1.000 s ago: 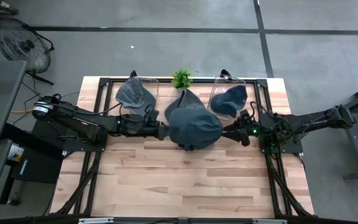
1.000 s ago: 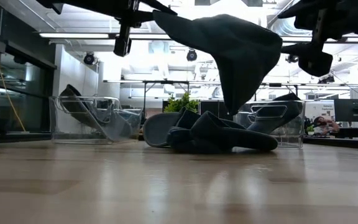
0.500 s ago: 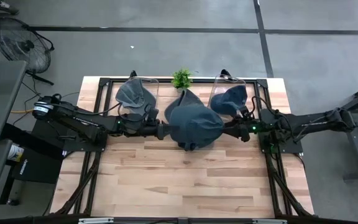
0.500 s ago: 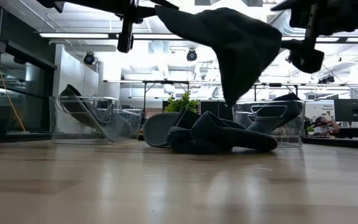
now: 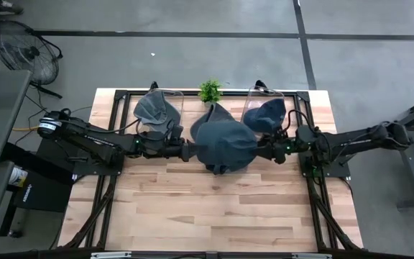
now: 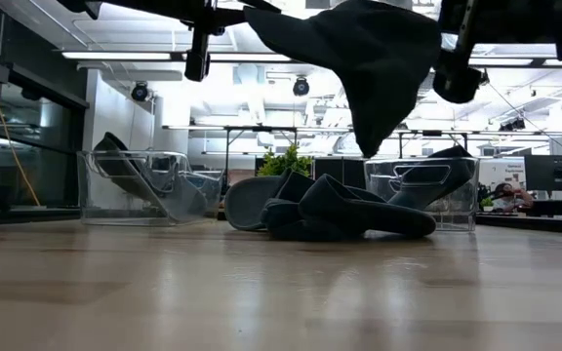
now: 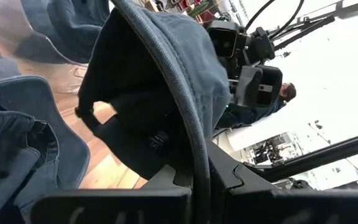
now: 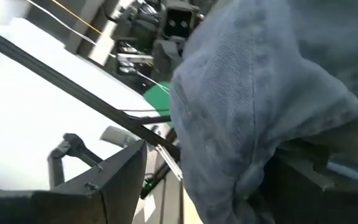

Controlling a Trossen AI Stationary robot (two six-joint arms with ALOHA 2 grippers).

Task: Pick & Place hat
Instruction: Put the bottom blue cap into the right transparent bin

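Wooden table [image 5: 214, 208], light planks, on a black frame. Small green plant [image 5: 210, 90] at the far edge, centre; also seen in the low view. Two clear plastic bins: left bin [image 6: 140, 187], right bin [image 6: 422, 190]. Floor fan [image 5: 26, 47] on the grey floor, beyond the table's far left corner.

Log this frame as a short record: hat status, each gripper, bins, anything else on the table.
held hat: dark hat lifted above the table
left gripper: shut on the held hat's edge
right gripper: open at the hat's other side
hat pile: lying on the wooden table
bins: left bin and right bin, each with a hat inside
other: small plant at the far edge
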